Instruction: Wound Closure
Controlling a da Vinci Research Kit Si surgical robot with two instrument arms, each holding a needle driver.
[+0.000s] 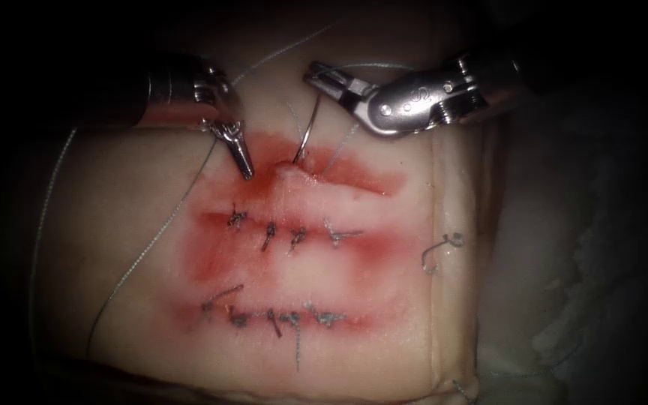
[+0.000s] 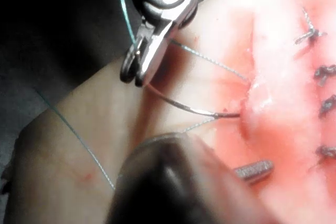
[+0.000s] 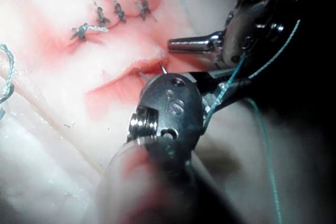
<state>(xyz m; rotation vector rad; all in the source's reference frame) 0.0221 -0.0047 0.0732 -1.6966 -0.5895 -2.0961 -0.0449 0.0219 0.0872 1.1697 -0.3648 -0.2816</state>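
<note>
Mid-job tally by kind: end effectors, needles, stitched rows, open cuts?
End effectors: 2; left end effector shut, empty; right end effector grips the needle near one end
Needle: 1, other end in the tissue
Stitched rows: 2
Open cut: 1
Total: 6

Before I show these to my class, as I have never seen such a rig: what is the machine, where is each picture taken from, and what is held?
It is a surgical practice robot with two thin arms. One picture looks down through an endoscope; the other two come from each arm's wrist. The right tool grips the curved needle near its rear end; the needle's tip sits in the tissue at the open cut. The left tool touches the tissue left of the needle, holding nothing. Thread trails across the tissue. Two stitched rows lie below.
</note>
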